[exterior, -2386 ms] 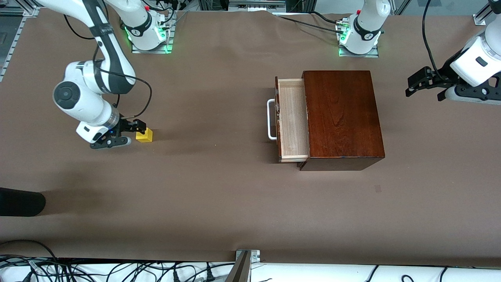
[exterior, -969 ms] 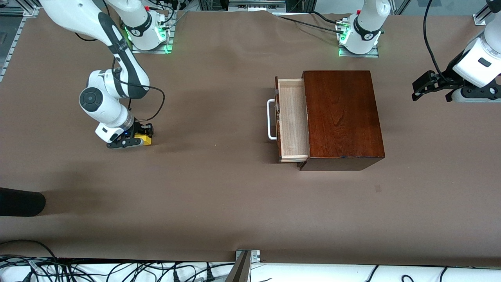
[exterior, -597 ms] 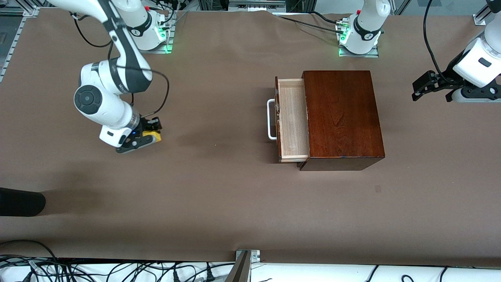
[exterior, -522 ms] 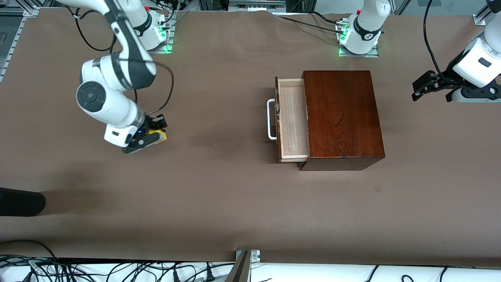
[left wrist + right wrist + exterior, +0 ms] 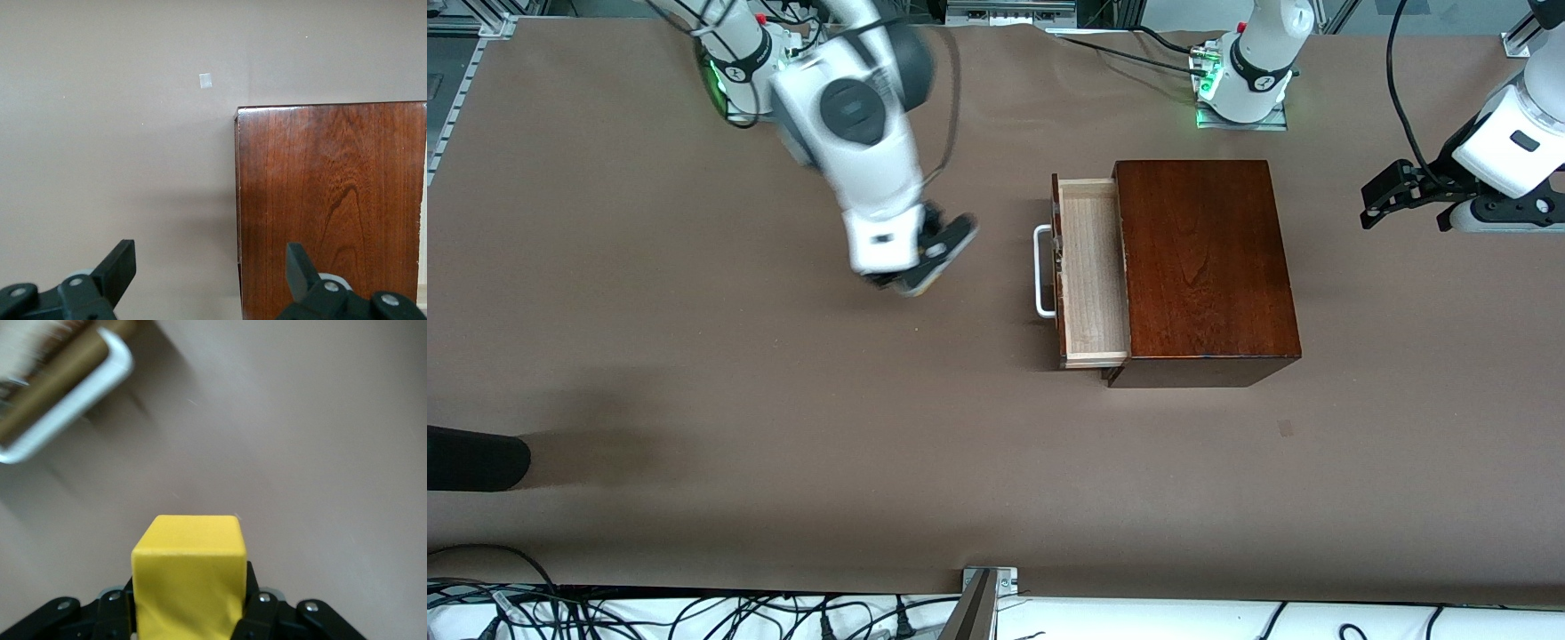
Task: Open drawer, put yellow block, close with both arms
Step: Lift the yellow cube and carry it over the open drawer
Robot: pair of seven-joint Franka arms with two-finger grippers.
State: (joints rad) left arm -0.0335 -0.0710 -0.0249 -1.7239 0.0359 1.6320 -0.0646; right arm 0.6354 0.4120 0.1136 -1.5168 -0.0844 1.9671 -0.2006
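The yellow block (image 5: 188, 573) is clamped in my right gripper (image 5: 188, 610), which is shut on it. In the front view that gripper (image 5: 925, 265) hangs blurred over the bare table, a short way from the drawer's white handle (image 5: 1042, 271), with a sliver of the block (image 5: 918, 284) showing under it. The drawer (image 5: 1089, 267) stands pulled out of the dark wooden box (image 5: 1200, 267), its pale inside bare. The handle (image 5: 67, 407) also shows in the right wrist view. My left gripper (image 5: 1392, 191) waits open in the air toward the left arm's end of the table, looking at the box (image 5: 330, 200) past its fingers (image 5: 120, 267).
A black rounded object (image 5: 471, 458) lies at the table's edge toward the right arm's end, nearer the front camera. A small pale mark (image 5: 1285, 428) sits on the brown cover nearer the camera than the box. Cables run along the front edge (image 5: 694, 613).
My right gripper closed on the yellow block, lifted it off the table and swung it quickly toward the open drawer. The left arm has barely moved.
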